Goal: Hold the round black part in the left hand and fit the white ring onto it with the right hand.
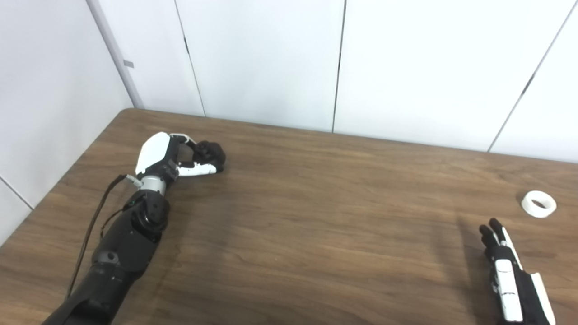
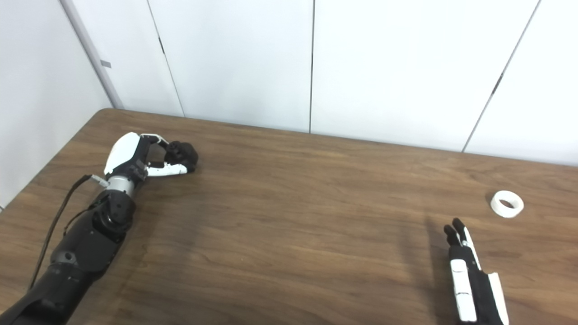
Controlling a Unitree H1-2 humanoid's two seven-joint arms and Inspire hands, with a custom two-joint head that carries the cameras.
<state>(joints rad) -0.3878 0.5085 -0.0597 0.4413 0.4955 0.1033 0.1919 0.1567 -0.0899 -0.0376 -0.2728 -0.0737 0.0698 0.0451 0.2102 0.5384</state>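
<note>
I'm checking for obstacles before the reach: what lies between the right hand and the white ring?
Nothing: only bare wooden table separates the right hand from the white ring, which lies flat beyond the fingertips, slightly right. Both eye views show this.

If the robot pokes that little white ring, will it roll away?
Probably not: the white ring lies flat on the table, so a push would likely slide it. It looks small and probably light. The right hand, open, hasn't touched it.

Left hand [image 1: 174, 158] with white back shell, black-and-white fingers, silver wrist collar, black forearm trailed by black cable; right hand [image 1: 512, 275] black with white panels.
</note>
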